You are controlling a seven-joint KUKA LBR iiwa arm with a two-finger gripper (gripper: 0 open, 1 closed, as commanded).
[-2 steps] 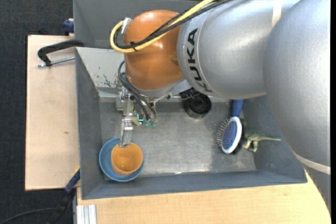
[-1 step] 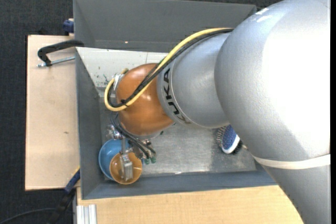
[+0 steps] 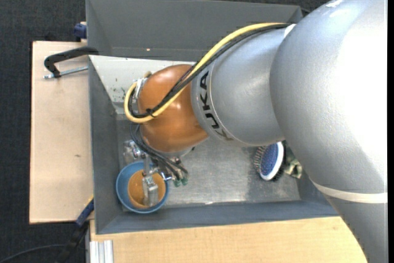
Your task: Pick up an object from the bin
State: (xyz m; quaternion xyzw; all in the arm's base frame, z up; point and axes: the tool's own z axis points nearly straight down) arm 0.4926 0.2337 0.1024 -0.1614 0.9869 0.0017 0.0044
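Position: above the grey metal bin (image 3: pixel 184 24), somewhat to one side.
Facing: down into the bin.
Nearness: close; the silver-grey arm (image 3: pixel 277 89) enters from the right.

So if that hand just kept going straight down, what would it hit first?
Most likely the blue bowl with the orange inside, in the lower left corner of the bin: the hand points right into it. How far above it the hand is, I cannot tell.

Reading the black letters "UKA" on the grey arm (image 3: pixel 258 89), running down its round side, sitting just beside the orange cover (image 3: pixel 169 120) at the wrist.
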